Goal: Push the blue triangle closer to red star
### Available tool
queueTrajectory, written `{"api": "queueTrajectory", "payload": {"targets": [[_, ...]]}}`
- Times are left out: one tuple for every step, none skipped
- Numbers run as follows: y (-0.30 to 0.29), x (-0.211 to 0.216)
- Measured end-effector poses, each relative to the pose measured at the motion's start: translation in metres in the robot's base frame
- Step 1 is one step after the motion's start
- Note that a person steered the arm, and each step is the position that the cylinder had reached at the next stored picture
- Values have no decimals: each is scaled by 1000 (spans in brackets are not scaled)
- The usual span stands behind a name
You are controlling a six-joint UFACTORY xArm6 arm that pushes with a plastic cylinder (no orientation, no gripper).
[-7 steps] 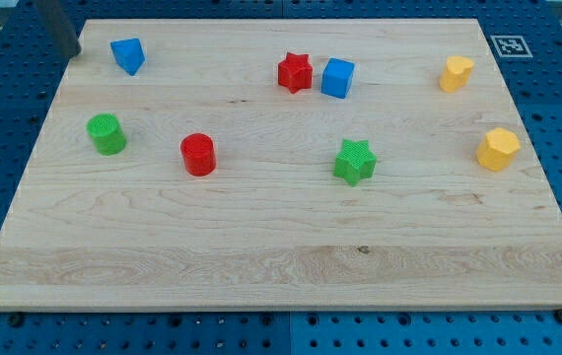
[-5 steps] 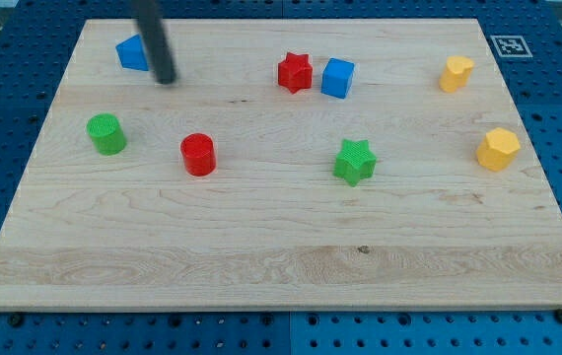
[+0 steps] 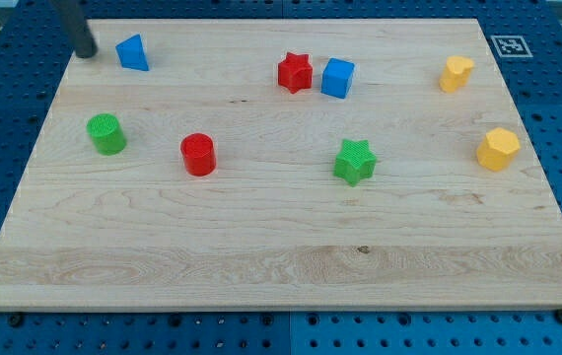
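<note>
There are no fingers, only a dark rod holding nothing; my tip [image 3: 86, 53] rests at the surface's [image 3: 261, 256] top-left corner, touching no block. The blue triangle [image 3: 133, 53] sits just beside the tip, toward the view's right. The red star [image 3: 295, 72] lies well apart further right, just left of the blue cube [image 3: 337, 77]. The rod rises out of the view's top.

A straight dark grey rod, smooth and unmarked; my tip [image 3: 86, 54] blunt and rounded
</note>
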State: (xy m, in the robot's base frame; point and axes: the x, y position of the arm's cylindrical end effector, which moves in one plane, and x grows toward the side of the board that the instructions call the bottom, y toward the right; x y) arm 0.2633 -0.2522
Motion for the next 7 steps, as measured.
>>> {"api": "queueTrajectory", "payload": {"targets": [[87, 0], [121, 0], [75, 1], [32, 12], [60, 31], [123, 50], [168, 54]]}}
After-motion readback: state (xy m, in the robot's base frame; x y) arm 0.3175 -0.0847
